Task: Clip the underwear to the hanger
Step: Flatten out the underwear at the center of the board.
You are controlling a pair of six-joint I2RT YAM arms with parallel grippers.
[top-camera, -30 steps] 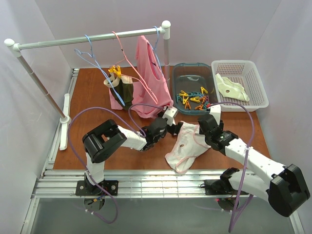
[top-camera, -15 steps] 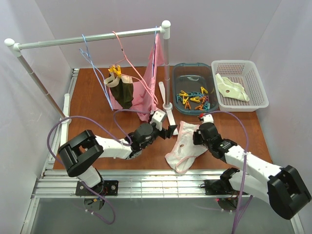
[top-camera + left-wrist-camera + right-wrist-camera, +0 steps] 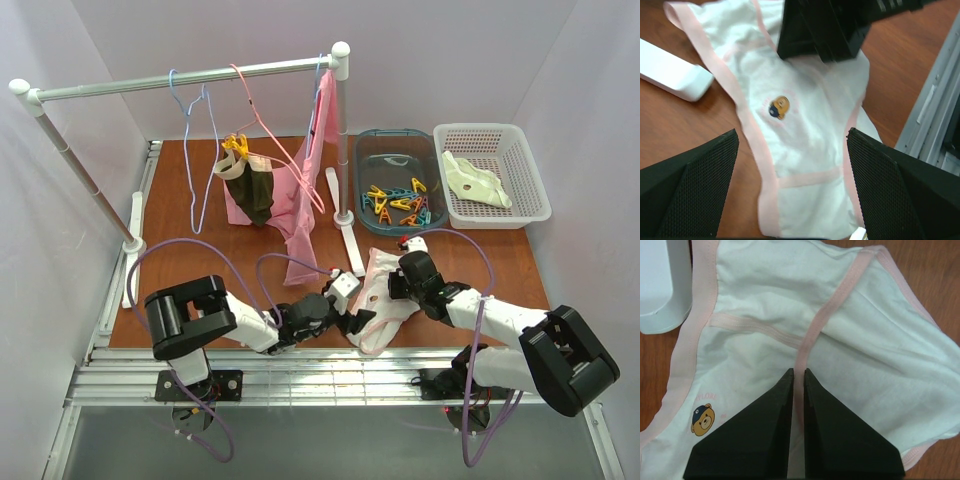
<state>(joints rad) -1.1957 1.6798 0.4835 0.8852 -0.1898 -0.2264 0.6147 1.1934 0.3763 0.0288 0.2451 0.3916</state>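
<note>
The underwear [image 3: 388, 300] lies flat on the brown table, pale white with pink edging and a small bear print [image 3: 702, 420]. My right gripper [image 3: 799, 371] is shut on a pink seam band of it; from above, this gripper [image 3: 393, 286] sits on the garment's far part. My left gripper [image 3: 792, 136] hovers open over the near end of the underwear [image 3: 805, 150], one finger on each side, touching nothing. From above, the left gripper [image 3: 360, 318] is at the garment's near left edge. The light-blue hanger [image 3: 190, 150] hangs empty on the rail at the back left.
A pink hanger [image 3: 272, 135], a pink garment [image 3: 308, 175] and clipped dark olive underwear [image 3: 252, 188] hang on the rail [image 3: 200, 77]. The rack's white foot [image 3: 347, 240] lies beside the underwear. A bin of clips [image 3: 395, 190] and a white basket [image 3: 520, 160] holding a cream garment [image 3: 478, 180] stand back right.
The right gripper has closed on the underwear's seam. The left arm has swung from near the rack foot toward the front edge, by the garment's near end. The blue hanger has swung.
</note>
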